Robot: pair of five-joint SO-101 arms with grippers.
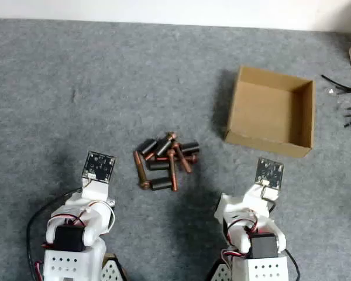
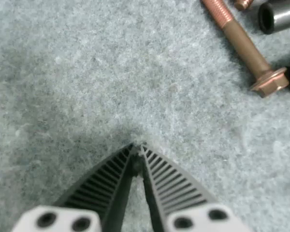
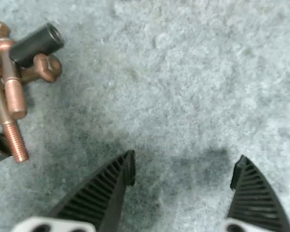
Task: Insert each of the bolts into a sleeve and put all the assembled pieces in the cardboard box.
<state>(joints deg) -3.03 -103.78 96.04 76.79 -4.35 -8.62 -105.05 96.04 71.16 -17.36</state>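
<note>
Much carpet (image 1: pixel 76 76) around the bolts (image 1: pixel 173 170)

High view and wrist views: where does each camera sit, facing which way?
High view: overhead, looking down on bolts, sleeves, cardboard box; left arm, right arm show.
Left wrist view: on left wrist, facing carpet; shut left tool shows.
Right wrist view: on right wrist, facing carpet; open right tool shows.
Shared: all see bolts.
</note>
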